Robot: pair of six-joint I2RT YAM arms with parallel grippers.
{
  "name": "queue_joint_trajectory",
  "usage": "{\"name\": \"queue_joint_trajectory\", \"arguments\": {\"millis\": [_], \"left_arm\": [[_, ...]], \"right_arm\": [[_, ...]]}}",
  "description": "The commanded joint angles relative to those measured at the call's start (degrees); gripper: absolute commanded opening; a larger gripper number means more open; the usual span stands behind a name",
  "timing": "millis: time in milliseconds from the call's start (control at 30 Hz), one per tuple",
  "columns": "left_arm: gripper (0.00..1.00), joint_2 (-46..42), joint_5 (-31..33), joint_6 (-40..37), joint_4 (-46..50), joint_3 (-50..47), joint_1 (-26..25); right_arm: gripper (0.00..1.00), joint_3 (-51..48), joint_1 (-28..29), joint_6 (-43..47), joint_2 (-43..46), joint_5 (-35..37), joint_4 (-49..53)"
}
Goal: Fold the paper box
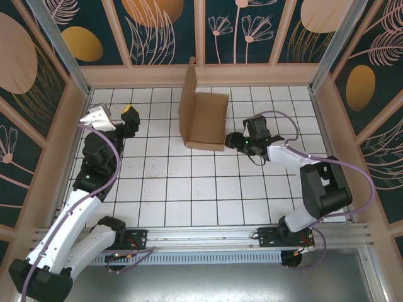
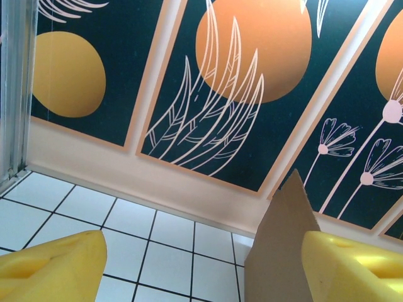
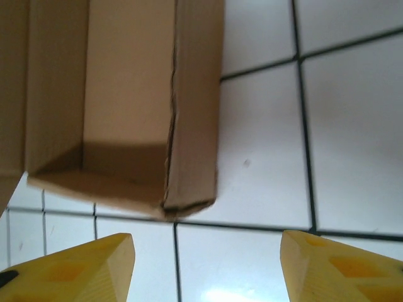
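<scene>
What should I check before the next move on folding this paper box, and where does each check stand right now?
1. Right hand open and empty: ok.
2. Right hand apart from the paper box: ok, the box lies just ahead of it.
3. Left hand open and empty: ok.
4. Left hand apart from the box: ok, bare table lies between them.
5. Tall flap folded down: not ok, it stands upright.
6. Side wall nearest the right hand locked in place: cannot tell.
</scene>
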State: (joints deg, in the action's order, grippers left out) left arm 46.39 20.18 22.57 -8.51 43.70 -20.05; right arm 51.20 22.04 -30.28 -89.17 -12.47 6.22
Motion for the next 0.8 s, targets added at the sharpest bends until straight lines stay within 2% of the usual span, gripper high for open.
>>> {"name": "queue_joint_trajectory", "arguments": {"millis": [0, 100, 200, 267, 367, 533, 600, 633, 767], "left_arm": [[0.81, -0.7, 0.4, -0.1, -0.2, -0.1, -0.4], [0.81, -0.5, 0.6, -0.2, -0.2, -0.2, -0.6], [0.81, -0.4, 0.9, -0.4, -0.1, -0.2, -0.7], [0.81, -0.6, 1.2, -0.6, -0.2, -0.3, -0.8], [0.81, -1.0, 1.7, -0.9, -0.4, -0.4, -1.0], [0.81, -1.5, 1.9, -1.1, -0.5, -0.5, -1.3], [0.81, -1.5, 2.1, -1.3, -0.6, -0.5, -1.4], [0.81, -1.5, 2.1, -1.4, -0.7, -0.5, -1.6], [0.8, -1.5, 2.8, -1.6, -0.6, -0.6, -2.0]], "right_arm": [[0.63, 4.7, -1.5, 1.7, -3.9, 7.5, -0.1], [0.62, 11.0, -1.4, 2.4, -9.4, 7.0, -0.6], [0.59, 18.8, -1.4, 2.1, -16.4, 1.7, -0.2], [0.53, 22.2, -1.4, 1.9, -20.0, -0.9, -0.3], [0.43, 24.6, -1.5, 0.0, -23.6, -0.4, 1.2], [0.32, 19.0, -1.1, -5.7, -22.1, -2.2, -2.4], [0.18, 16.1, -0.4, -8.0, -20.0, -3.5, -4.1], [0.14, 14.6, 0.1, -9.1, -18.8, -4.0, -4.6], [0.12, 5.0, 3.1, -17.5, -11.9, -5.2, -8.9]]}}
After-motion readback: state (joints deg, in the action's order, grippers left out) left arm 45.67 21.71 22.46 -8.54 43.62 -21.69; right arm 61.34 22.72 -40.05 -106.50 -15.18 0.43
